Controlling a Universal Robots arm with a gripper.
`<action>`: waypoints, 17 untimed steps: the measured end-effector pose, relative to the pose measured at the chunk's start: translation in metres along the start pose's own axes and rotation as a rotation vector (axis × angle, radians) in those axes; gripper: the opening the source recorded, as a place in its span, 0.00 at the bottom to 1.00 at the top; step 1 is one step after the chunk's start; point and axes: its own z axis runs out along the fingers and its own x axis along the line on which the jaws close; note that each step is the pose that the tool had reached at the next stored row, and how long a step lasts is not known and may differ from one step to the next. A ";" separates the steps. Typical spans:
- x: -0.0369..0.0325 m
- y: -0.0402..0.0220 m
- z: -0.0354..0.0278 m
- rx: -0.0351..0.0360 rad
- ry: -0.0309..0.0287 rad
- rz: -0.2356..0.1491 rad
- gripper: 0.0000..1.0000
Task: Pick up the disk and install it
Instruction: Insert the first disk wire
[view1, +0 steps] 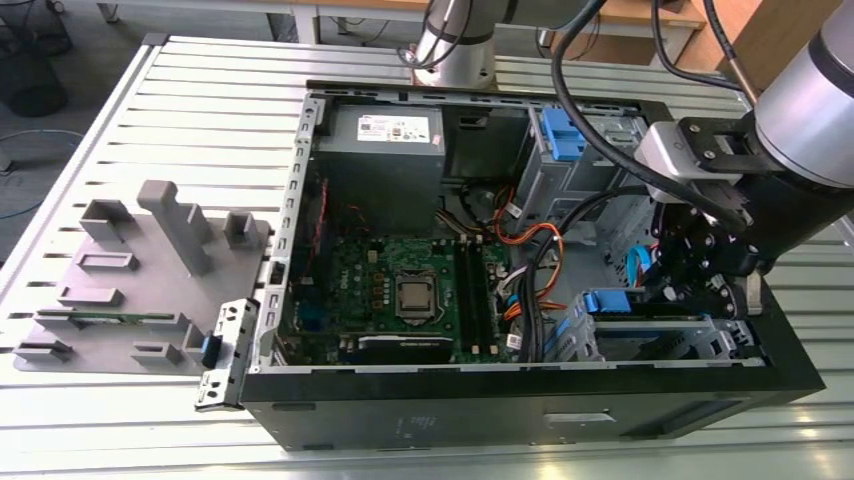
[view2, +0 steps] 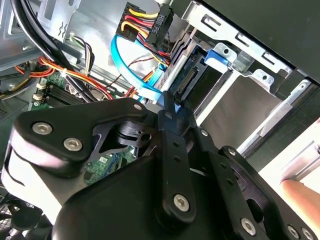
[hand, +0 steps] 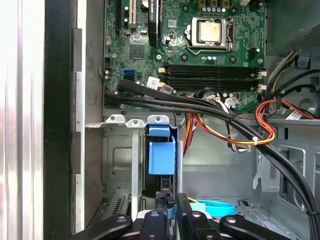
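Note:
The disk (hand: 161, 155) stands on edge inside the metal drive cage (hand: 117, 150) at the front corner of the open computer case (view1: 534, 420). Its blue plastic bracket (view1: 621, 300) faces up, and in the second wrist view the disk's (view2: 187, 85) connector end shows beside the bracket. My gripper (hand: 171, 209) reaches down into the cage at the exterior view's right, where it appears as a black gripper (view1: 687, 285). Its fingers (view2: 172, 125) are drawn together on a blue tab of the bracket. The disk's label is hidden.
Black cable bundles (hand: 210, 107), orange-red wires (hand: 265, 125) and a flat blue cable (view2: 125, 67) run close beside the cage. The motherboard (view1: 400, 290) and a grey power supply box (view1: 380, 150) fill the case. A grey fixture plate (view1: 127, 280) lies on the slatted table at the exterior view's left.

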 end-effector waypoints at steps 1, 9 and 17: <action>0.0000 0.0000 0.0000 0.0000 0.0001 0.000 0.24; -0.0008 -0.0001 -0.0172 0.0000 0.0001 0.000 0.24; -0.0014 -0.0008 -0.0291 0.0000 -0.0001 0.000 0.24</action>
